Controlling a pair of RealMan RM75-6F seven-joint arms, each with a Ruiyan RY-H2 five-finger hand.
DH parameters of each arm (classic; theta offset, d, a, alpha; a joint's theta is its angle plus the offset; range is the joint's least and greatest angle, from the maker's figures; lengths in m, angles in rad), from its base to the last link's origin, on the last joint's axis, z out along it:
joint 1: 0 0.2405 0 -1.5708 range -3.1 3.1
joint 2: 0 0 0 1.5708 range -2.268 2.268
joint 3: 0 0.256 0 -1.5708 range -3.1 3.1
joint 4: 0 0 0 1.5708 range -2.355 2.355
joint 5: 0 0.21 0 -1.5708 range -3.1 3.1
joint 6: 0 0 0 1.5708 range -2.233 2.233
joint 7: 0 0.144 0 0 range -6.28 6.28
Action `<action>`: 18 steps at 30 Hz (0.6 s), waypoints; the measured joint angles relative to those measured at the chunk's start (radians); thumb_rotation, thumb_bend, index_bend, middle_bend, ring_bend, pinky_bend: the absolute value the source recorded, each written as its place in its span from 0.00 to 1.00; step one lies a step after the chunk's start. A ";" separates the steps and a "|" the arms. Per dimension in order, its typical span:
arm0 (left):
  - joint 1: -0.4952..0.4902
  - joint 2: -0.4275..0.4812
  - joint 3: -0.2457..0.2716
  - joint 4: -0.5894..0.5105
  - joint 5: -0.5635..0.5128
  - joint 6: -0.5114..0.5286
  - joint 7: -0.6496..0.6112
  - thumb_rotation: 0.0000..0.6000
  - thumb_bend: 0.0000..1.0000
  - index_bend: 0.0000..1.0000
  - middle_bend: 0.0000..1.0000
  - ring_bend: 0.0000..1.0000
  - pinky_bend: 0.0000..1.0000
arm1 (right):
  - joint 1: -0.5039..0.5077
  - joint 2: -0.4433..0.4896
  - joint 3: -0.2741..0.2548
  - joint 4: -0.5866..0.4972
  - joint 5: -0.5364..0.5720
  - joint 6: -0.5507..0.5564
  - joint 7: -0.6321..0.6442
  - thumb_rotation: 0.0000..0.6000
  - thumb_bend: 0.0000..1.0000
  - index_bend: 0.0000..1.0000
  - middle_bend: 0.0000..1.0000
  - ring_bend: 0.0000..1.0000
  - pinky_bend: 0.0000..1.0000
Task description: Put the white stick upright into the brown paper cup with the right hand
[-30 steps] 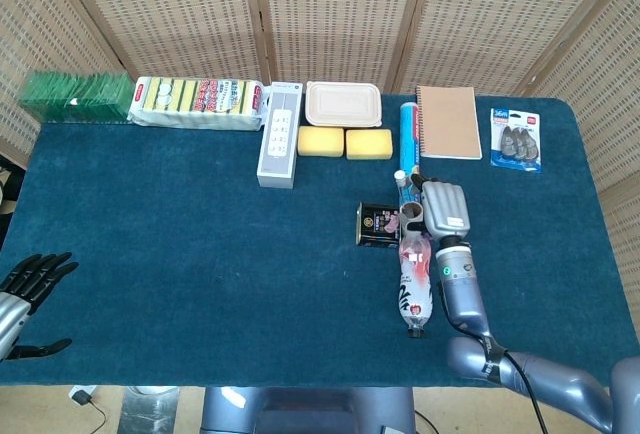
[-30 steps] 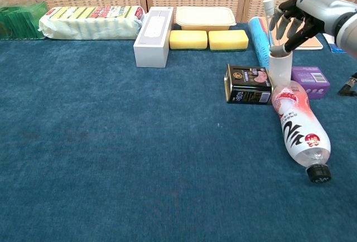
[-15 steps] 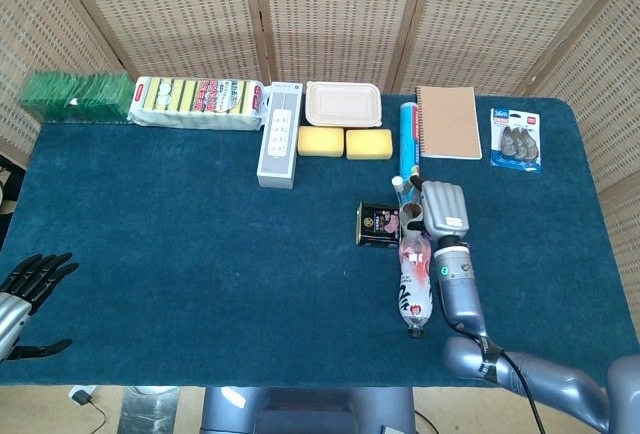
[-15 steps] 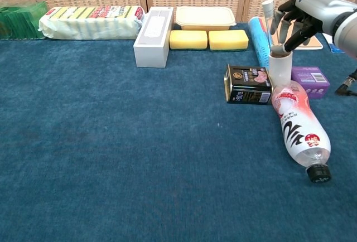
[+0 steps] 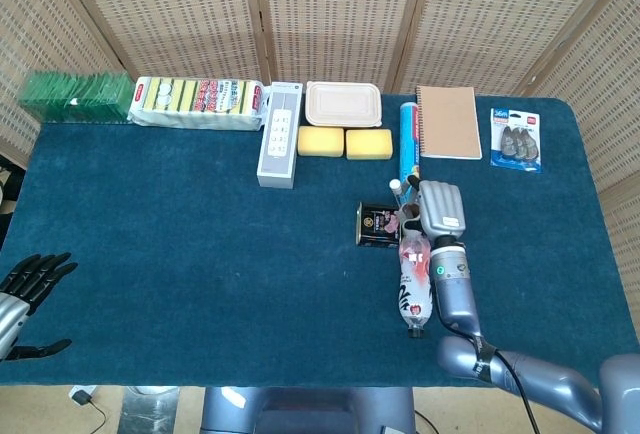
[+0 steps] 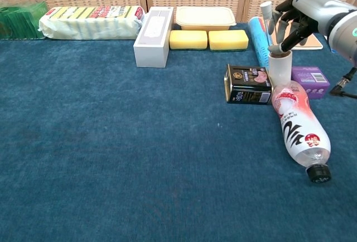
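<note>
The brown paper cup (image 6: 280,67) stands upright at the right of the table, between a black tin and a purple box; from above the cup (image 5: 410,216) is partly hidden by my hand. The white stick (image 6: 268,22) rises from the cup's mouth, leaning slightly left, with its lower end inside the cup. My right hand (image 6: 301,14) hovers just above the cup and holds the stick between its fingers; the same hand (image 5: 440,209) shows from above. My left hand (image 5: 28,289) hovers at the table's near left corner, fingers spread and holding nothing.
A black tin (image 6: 247,84) touches the cup's left side, and a purple box (image 6: 310,80) sits to its right. A plastic bottle (image 6: 298,127) lies in front of it. Behind are a blue roll (image 6: 259,37), yellow sponges (image 6: 207,39) and a white box (image 6: 153,28).
My right hand has shifted slightly left over the cup, and the stick's top has tipped a little further left. The left hand has not moved.
</note>
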 measured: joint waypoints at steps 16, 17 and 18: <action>0.000 0.001 -0.002 0.003 -0.003 0.001 -0.007 0.91 0.08 0.04 0.04 0.00 0.00 | 0.017 -0.019 0.008 0.010 0.016 0.007 -0.032 1.00 0.32 0.58 0.68 0.75 0.82; 0.000 0.001 -0.002 0.003 -0.003 0.001 -0.007 0.91 0.08 0.04 0.04 0.00 0.00 | 0.017 -0.019 0.009 0.010 0.015 0.008 -0.032 1.00 0.33 0.58 0.69 0.76 0.82; 0.001 0.001 -0.002 0.003 -0.003 0.001 -0.007 0.92 0.08 0.04 0.04 0.00 0.00 | 0.018 -0.020 0.010 0.010 0.014 0.010 -0.032 1.00 0.33 0.58 0.69 0.77 0.83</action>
